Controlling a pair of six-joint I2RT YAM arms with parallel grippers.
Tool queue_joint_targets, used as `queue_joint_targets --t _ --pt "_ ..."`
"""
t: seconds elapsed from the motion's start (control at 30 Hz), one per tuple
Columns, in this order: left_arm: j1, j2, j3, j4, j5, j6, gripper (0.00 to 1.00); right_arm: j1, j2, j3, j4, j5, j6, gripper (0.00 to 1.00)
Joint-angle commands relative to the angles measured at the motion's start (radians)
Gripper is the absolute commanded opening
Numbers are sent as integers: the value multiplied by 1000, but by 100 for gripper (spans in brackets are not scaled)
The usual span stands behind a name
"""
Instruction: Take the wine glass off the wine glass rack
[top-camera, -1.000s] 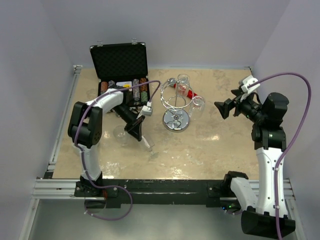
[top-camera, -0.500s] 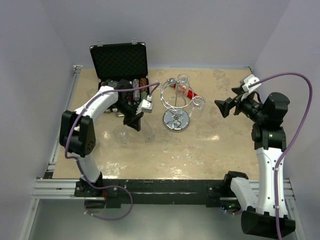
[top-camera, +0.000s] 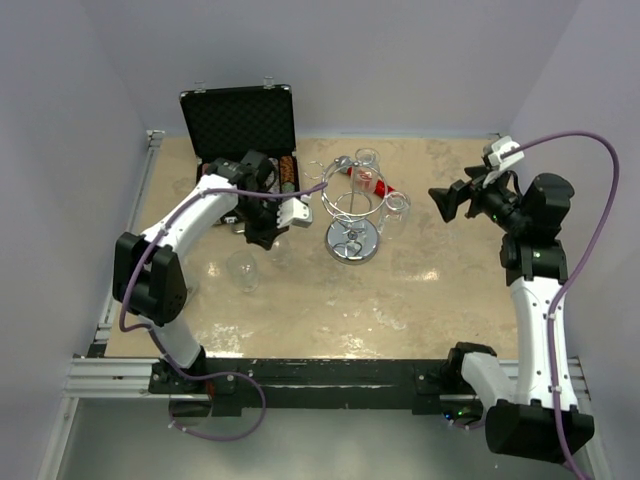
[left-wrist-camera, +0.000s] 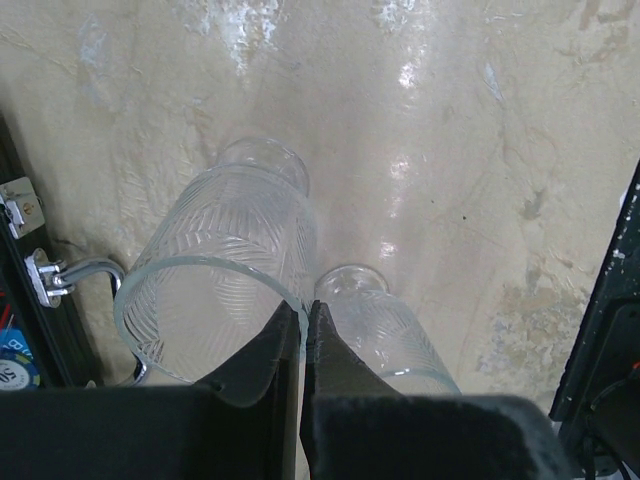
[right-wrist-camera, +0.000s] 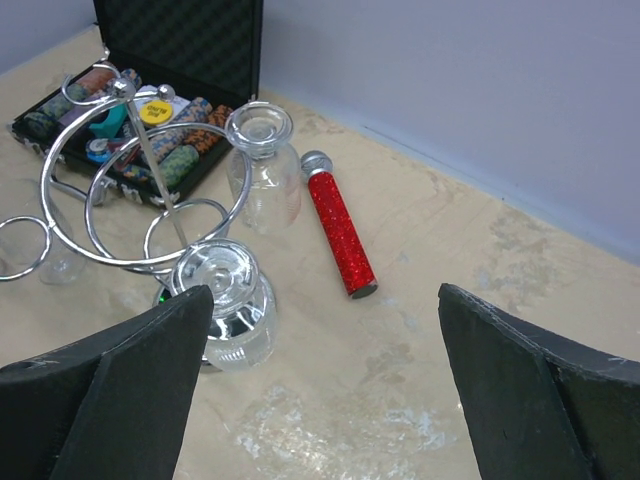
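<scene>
A clear glass (top-camera: 243, 270) is standing on the beige desk (top-camera: 420, 290), left of centre and on the near side of the left arm's tip. Just beyond it, the left end effector (left-wrist-camera: 303, 310) is pointing down at the desk with its fingers pressed together, and the rim of a clear ribbed glass is pinched between them. In its wrist view the tips are gripping a large ribbed glass (left-wrist-camera: 215, 270) on one side, with a smaller ribbed glass (left-wrist-camera: 385, 335) on the other. Whether either of these is the glass seen from above cannot be told.

At mid-desk the wine glass rack (top-camera: 350, 215) is standing upright on its round mirrored base, to the right of the left end effector and apart from it. The nearer wine glass (right-wrist-camera: 228, 305) is hanging foot-up from a loop on the rack's right side. The right end effector (right-wrist-camera: 322, 295) is hovering well to the right of the rack, facing it, with its fingers spread wide and gripping nothing.

Farther back, the second wine glass (right-wrist-camera: 262, 170) is hanging foot-up from another loop. A red glitter tube (right-wrist-camera: 338, 225) is lying on the desk just beside it. At the far left, a black chip case (top-camera: 240, 125) is sitting open with its lid raised.
</scene>
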Motion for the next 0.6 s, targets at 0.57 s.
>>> queue_joint_targets --t 0.57 --pt "-69 3 -3 114 -113 -94 36 -4 21 -139 -27 -183 -268 98"
